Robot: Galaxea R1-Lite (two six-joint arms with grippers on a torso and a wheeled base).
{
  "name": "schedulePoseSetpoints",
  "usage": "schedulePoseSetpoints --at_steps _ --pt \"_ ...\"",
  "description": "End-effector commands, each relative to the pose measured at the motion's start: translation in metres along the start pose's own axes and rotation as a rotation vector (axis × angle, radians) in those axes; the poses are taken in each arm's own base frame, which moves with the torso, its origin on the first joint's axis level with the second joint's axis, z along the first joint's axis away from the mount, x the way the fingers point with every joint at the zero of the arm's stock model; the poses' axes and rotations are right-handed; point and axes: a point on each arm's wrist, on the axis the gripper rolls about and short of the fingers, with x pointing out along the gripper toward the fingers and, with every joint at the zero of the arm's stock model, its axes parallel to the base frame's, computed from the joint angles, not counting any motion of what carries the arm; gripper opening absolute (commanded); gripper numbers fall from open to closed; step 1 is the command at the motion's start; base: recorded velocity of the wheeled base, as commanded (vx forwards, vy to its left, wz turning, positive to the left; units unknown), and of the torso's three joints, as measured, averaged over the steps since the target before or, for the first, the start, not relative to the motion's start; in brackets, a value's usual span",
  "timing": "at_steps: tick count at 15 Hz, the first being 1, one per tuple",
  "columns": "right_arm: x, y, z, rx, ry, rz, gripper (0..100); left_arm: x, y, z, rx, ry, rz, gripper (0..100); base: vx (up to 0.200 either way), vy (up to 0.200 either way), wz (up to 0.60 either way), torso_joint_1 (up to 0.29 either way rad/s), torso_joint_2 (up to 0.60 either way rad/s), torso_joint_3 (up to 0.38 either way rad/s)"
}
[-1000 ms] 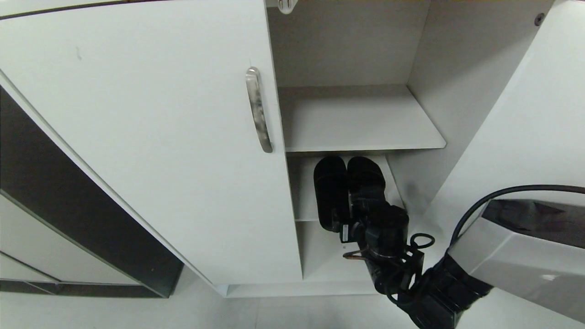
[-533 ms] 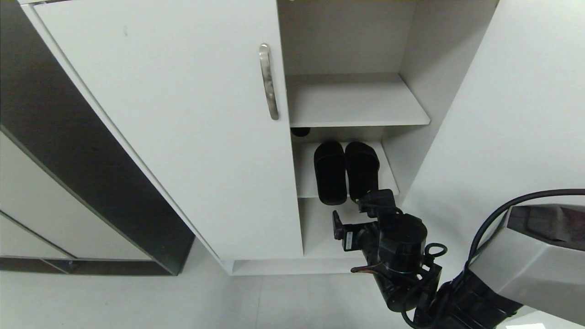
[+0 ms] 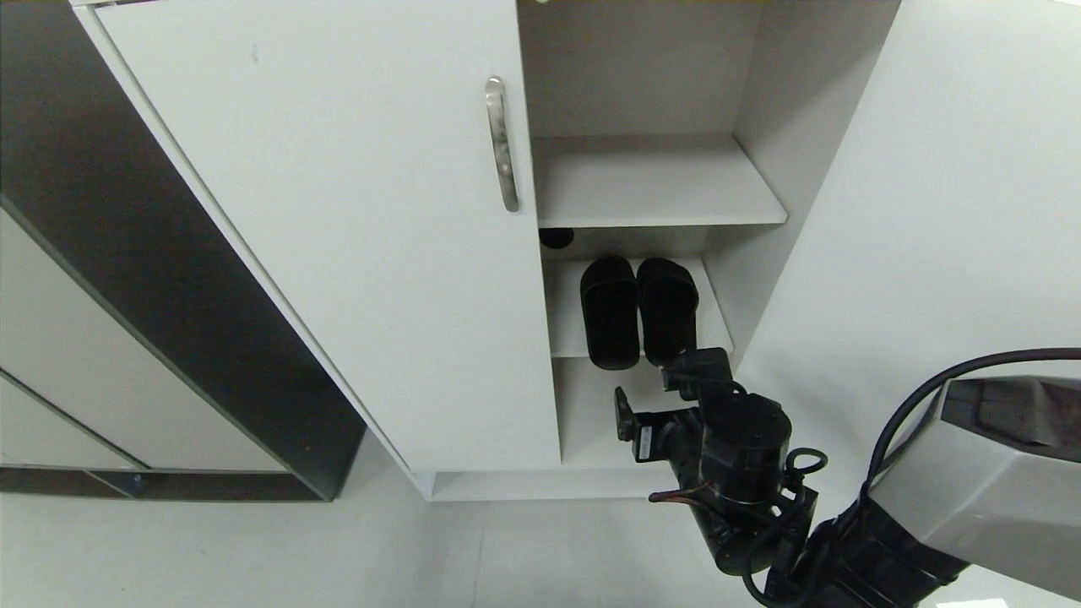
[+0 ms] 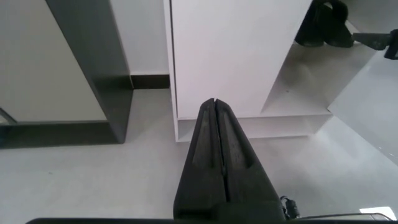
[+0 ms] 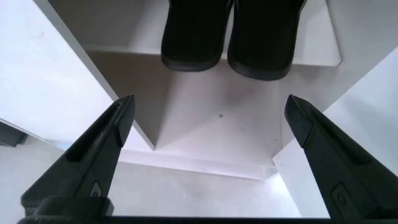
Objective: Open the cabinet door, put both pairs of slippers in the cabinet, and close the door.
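Since the right claw [image 3: 650, 384] was jammed up against the pair of black slippers [image 3: 612, 312] a second ago and now sits back off them, I'd call that drop done. Its fingers are spread wide with nothing between them, and the right wrist view shows the heels a clear gap beyond the tips. The whole head picture slid as well, so the camera moved too, but the claw parting from the shoes is real.

The slippers lie side by side on the middle shelf [image 3: 567, 321], toes pointing in, heels hanging a touch over the front edge. They don't look shifted over the last half second, so the release seems clean.

Your left claw [image 4: 215, 109] is pressed together, empty, hanging above the floor [image 4: 93, 174] in front of the closed door [image 3: 355, 236].

One thing to check: a dark thing [image 3: 556, 238] peeks out at the back of that same shelf, just beside the closed door's edge. Could be the other pair's toe, but I can't tell. If it is, you're down to swinging the open door [image 3: 929, 211] shut — it's off to the right of the right arm. I'd watch those overhanging heels when it closes, though.
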Motion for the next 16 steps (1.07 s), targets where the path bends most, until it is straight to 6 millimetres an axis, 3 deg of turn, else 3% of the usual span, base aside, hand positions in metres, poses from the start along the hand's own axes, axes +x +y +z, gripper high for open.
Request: schedulePoseSetpoints --at_steps 1,12,16 --pt "-0.0001 0.0003 -0.0001 0.001 -0.001 0.000 100 0.0001 0.0000 0.0001 0.000 0.001 0.000 0 0.000 0.000 0.00 -0.002 0.00 0.144" --pt "0.0000 -0.0003 -0.0004 0.000 0.000 -0.001 100 0.0001 0.0001 0.0002 -0.002 -0.001 0.003 0 0.000 0.000 0.00 0.002 0.00 0.200" --pt "0.0018 -0.0032 -0.0005 -0.003 0.001 -0.010 100 0.0001 0.0001 0.0002 0.000 -0.001 0.003 0 0.000 0.000 0.00 0.000 0.00 0.060"
